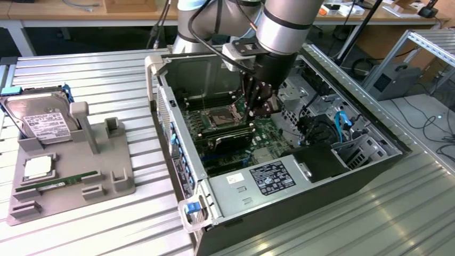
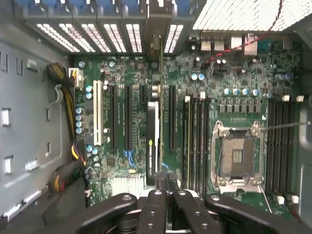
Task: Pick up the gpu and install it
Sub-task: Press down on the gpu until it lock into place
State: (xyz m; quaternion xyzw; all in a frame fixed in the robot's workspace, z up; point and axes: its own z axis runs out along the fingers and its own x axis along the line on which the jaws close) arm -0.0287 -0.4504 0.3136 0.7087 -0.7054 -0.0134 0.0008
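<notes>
The gpu (image 1: 226, 140) stands on edge in an expansion slot of the motherboard inside the open PC case (image 1: 165, 101), its black top running across the board. In the wrist view the gpu (image 2: 153, 136) appears edge-on as a thin strip, with its bracket end at the rear slot covers. My gripper (image 1: 261, 111) hangs inside the case just above the card's inner end, fingers shut together. In the wrist view my gripper (image 2: 165, 181) sits over that end of the card; whether it touches the card I cannot tell.
A CPU socket (image 1: 220, 113) and RAM slots (image 2: 195, 136) lie beside the card. Drive cages and cables (image 1: 323, 130) crowd the case at the exterior view's right. Outside, a grey holder (image 1: 106, 176) carries a hard drive (image 1: 42, 121) and a RAM stick (image 1: 57, 184).
</notes>
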